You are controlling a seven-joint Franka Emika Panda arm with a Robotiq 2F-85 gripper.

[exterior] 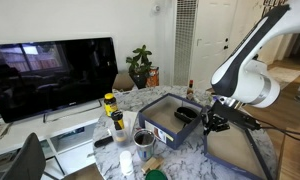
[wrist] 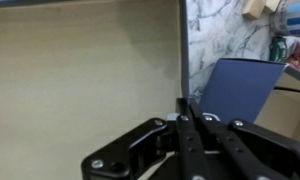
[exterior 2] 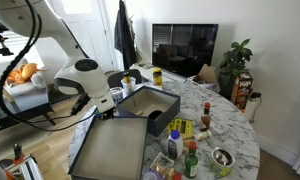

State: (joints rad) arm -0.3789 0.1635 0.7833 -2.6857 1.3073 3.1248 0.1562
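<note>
My gripper is shut, and its fingertips pinch the thin dark rim of a shallow grey box lid with a beige inside. In both exterior views the gripper sits at the lid's edge, where the lid is tilted up off the marble table next to the open grey box. A small dark thing lies inside the box.
Yellow-capped bottles and a metal cup stand beside the box. Several bottles, a metal bowl and a yellow packet crowd the table end. A TV and a plant stand behind. The box's outer side wall stands by the lid.
</note>
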